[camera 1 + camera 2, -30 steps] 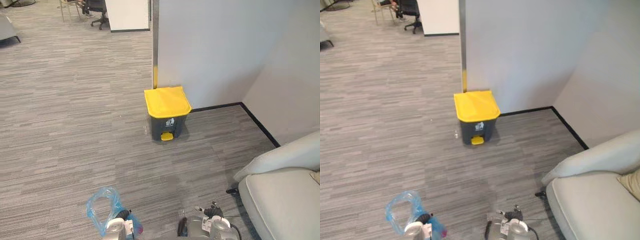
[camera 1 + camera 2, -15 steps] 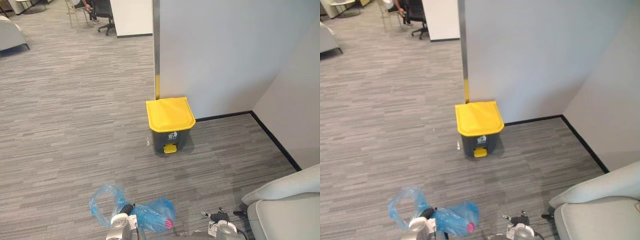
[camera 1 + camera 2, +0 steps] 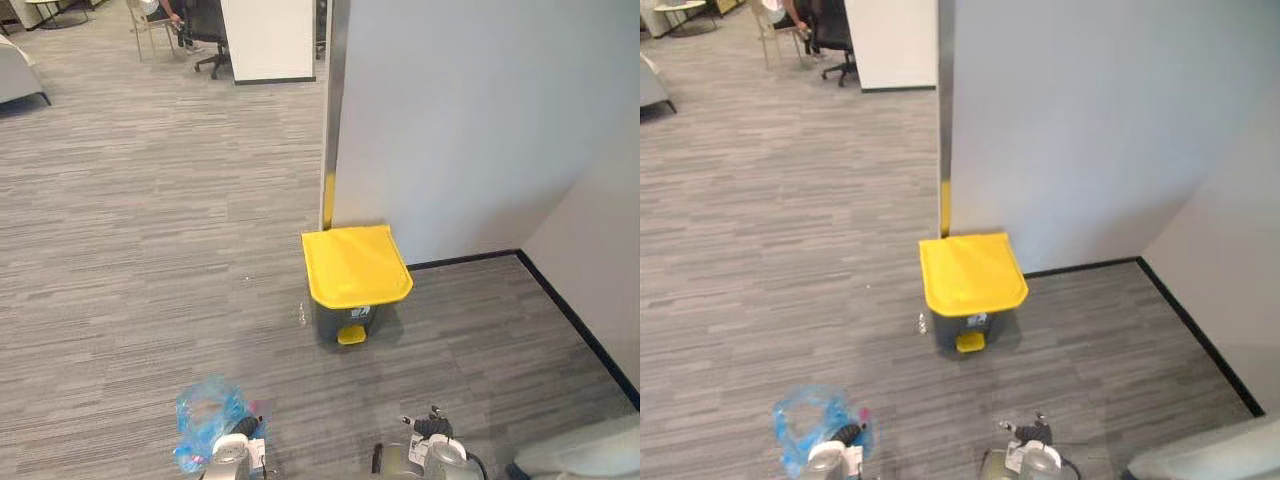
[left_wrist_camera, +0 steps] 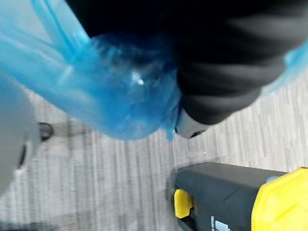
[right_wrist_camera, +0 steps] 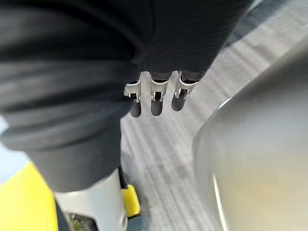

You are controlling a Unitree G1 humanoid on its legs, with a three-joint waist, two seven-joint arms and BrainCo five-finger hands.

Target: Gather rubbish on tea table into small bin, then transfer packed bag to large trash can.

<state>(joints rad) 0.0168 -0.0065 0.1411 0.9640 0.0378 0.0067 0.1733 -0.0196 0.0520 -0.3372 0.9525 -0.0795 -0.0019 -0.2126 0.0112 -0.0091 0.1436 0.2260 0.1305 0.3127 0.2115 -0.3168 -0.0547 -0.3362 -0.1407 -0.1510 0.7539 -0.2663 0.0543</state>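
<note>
Right at the near edge, the left hand (image 3: 232, 455) has the blue bag (image 3: 207, 422) bunched up around it. It's thin, crinkly, see-through film with a bit of pink showing through. In the left wrist view the plastic hangs behind and beside the dark ribbed cover, so I cannot tell how that hand is closed on it. The film hides the grip. The bag hangs clear of the carpet, which makes sense for a carry: nothing drags and nothing spills.

Beside it, the right hand (image 3: 430, 442) is low and empty. Its fingers (image 5: 152, 103) hang loose and straight with nothing between them, so I'd say it's free for the lid.

The floor (image 3: 150, 250) is grey carpet in fine stripes. A pale, rounded sofa corner (image 3: 590, 458) pokes in at the right.

Further out is the large trash can (image 3: 345, 322): a boxy dark grey plastic body, a smooth glossy yellow lid (image 3: 356, 264) and a small yellow pedal (image 3: 351, 335) at its foot. The lid is down flat. It's tucked against the pale wall (image 3: 450, 120) by the corner, out of the walkway. Something small sits on the carpet just beside it, too tiny to name.

I'd judge the table clearing done and this the last stretch, and that lid must open before the bag can drop.

Far off there's an office chair (image 3: 205, 25).
</note>
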